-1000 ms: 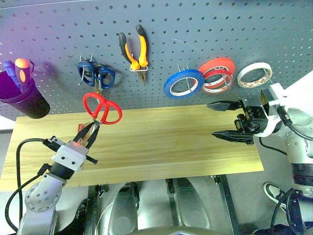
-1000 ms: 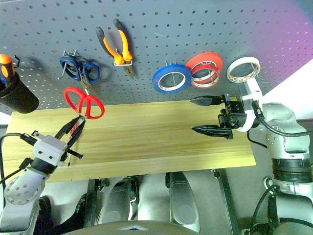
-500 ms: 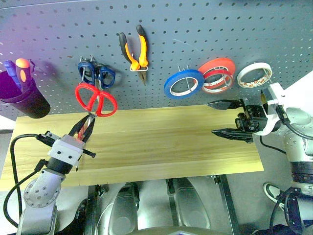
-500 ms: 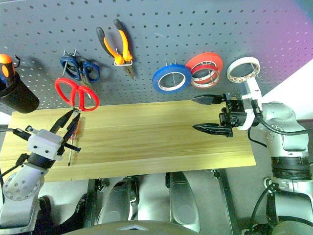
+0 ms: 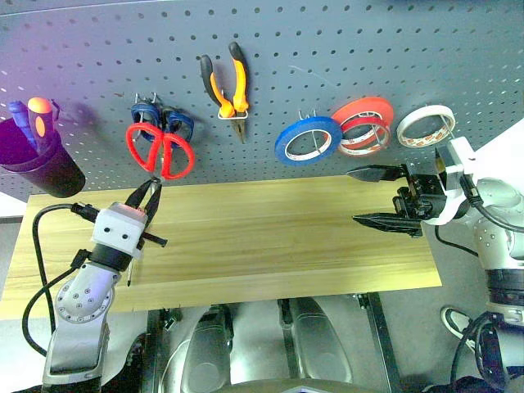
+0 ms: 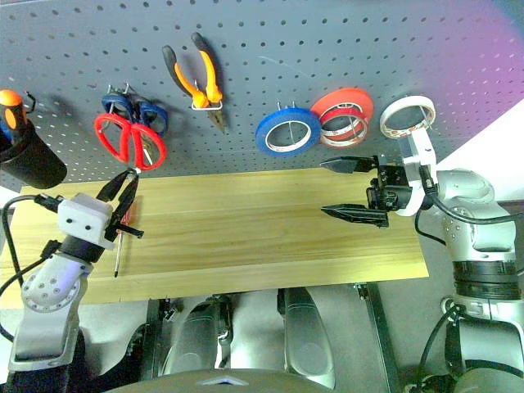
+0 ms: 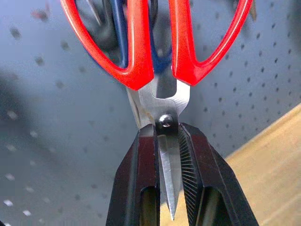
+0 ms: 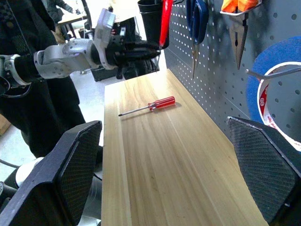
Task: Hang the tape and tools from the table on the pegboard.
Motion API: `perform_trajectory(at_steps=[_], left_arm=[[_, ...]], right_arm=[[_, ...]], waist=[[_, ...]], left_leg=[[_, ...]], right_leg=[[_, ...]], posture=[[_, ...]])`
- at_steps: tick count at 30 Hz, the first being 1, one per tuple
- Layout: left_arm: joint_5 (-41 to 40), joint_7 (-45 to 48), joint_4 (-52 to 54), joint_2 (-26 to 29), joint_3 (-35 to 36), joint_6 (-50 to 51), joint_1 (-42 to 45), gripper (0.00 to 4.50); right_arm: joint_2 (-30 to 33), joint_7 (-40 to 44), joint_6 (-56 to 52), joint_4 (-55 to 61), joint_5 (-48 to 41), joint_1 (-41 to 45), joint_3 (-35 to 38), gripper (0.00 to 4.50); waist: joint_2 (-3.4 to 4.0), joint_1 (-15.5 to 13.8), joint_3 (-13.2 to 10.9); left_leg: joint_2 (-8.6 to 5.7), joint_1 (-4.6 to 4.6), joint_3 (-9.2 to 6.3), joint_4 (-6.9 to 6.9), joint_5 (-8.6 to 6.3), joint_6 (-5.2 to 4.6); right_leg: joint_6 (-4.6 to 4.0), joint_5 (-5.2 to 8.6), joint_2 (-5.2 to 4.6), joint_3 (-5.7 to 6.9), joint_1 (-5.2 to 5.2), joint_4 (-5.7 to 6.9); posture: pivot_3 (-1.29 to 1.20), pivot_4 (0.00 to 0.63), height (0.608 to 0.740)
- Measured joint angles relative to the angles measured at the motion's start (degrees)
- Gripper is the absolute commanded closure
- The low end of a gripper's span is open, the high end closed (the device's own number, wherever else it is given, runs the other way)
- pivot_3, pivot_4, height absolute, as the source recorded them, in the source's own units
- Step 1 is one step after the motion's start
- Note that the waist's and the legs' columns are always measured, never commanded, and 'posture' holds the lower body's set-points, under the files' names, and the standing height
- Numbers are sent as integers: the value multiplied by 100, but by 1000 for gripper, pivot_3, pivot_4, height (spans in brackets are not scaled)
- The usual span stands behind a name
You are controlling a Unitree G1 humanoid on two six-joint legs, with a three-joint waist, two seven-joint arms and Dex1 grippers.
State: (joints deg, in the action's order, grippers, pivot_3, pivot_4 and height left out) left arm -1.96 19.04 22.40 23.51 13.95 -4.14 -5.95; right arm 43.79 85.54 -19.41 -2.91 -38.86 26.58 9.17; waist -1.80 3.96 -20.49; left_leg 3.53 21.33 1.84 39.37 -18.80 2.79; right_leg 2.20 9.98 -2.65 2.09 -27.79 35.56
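Against pegboard (image 5: 327,65), red-handled scissors (image 5: 160,153) in left end effector (image 5: 147,199)

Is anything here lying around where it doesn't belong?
One thing: a red-handled screwdriver lies loose on the table, while the pliers and the tape hang on the pegboard. The left end effector holds red scissors by the blades, up against the board.

A light wooden table (image 8: 155,155) carries one slim red-handled screwdriver (image 8: 146,106) near its left end.
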Motion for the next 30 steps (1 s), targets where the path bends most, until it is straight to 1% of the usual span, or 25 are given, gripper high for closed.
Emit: perform_trajectory(at_steps=[1,2,5,12,15,22,26,30], left_arm=[[-41,5,-31,-7,-5,48,47,3486],[-138,7,-101,-56,-11,164,169,3240],[-253,57,-273,-73,-58,332,438,2208],[-345,176,-318,-68,-162,433,546,13],[-371,227,-309,-69,-173,411,406,13],[-595,464,-125,-69,-111,125,-531,13],[-618,373,-115,-118,203,122,-1128,13],[-843,173,-416,-181,558,539,-1227,13]], right_arm=[[0,-10,-1,1,0,-1,0,0],[0,-29,-6,4,-1,-3,0,0],[1,-66,-9,27,-1,-8,1,0],[3,-122,-13,42,-2,-59,3,0],[4,-144,-14,51,-9,-66,7,0],[1,-155,-13,54,-14,-75,8,0],[3,-73,-87,65,-81,-82,7,0],[-10,-45,-108,131,-83,-92,4,0]], waist=[[0,0,0],[0,0,0],[-1,0,1],[-1,6,1],[-1,19,1],[-2,12,2],[-2,17,2],[-4,-4,4]], left_leg=[[0,0,0,2,0,0],[0,-1,0,4,0,0],[0,0,-4,14,0,0],[0,0,-5,50,-3,-5],[0,-5,-4,63,-4,-5],[0,-6,-5,66,-3,-5],[0,-7,-3,66,-4,-6],[-1,-7,-6,67,-4,-6]], right_leg=[[0,0,0,0,1,0],[1,0,-1,0,4,1],[2,-1,-1,1,7,4],[3,-2,-2,1,7,41],[3,-2,-1,-3,14,48],[2,-2,1,-5,16,49],[3,-1,2,-8,14,49],[3,-1,1,-7,18,49]], posture=[[-149,291,733],[-152,290,733],[-158,289,733],[-164,287,733],[-163,286,733],[-146,288,733],[-137,291,733],[-132,295,733]])
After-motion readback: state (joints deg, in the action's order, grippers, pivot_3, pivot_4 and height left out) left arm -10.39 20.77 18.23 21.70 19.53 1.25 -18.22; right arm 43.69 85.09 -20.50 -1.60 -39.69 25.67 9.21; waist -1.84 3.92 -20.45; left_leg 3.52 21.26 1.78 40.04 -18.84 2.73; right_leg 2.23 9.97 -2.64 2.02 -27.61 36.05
